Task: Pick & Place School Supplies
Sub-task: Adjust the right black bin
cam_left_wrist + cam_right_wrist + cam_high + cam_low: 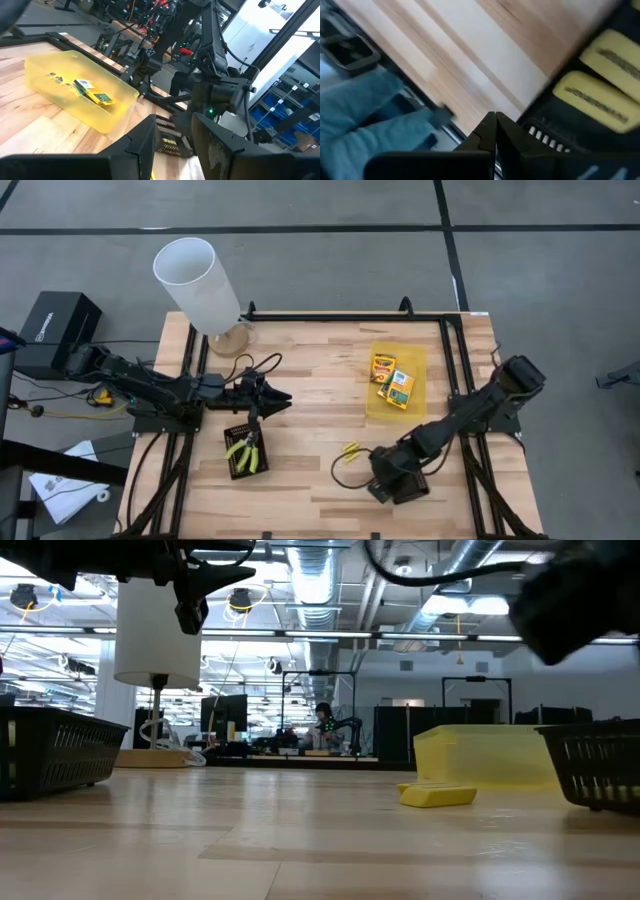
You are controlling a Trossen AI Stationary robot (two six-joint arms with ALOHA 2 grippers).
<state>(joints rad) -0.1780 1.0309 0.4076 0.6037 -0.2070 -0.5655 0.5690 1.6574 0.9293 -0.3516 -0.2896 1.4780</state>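
The left gripper [283,396] hangs above the bench [310,470], just beyond the left mesh tray [245,452]; its fingers [145,145] stand partly apart with nothing visible between them. The plier-like tool [243,446] already lies in that tray. The right gripper [383,491] sits low over the right mesh tray [398,477] near the front edge of the bench, its fingers [492,131] pressed together and empty; the right wrist view shows yellow sticks [597,100] lying in the tray beside them. Two further yellow sticks lie on the bare bench, just left of the right tray and apart from it. The printed boxes [392,380] rest in the translucent yellow tray [380,408] at the rear right; two are distinct from above, and a third cannot be confirmed. A white lamp [200,285] stands at the rear left corner. Judged from this layout, sorting is well advanced: the tool and most sticks are placed, and the stray sticks remain outstanding. The next move calls for the right arm to lift clear of its tray, open the fingers, shift a short way left over one stick, align with its long axis, and descend without nudging the tray wall.
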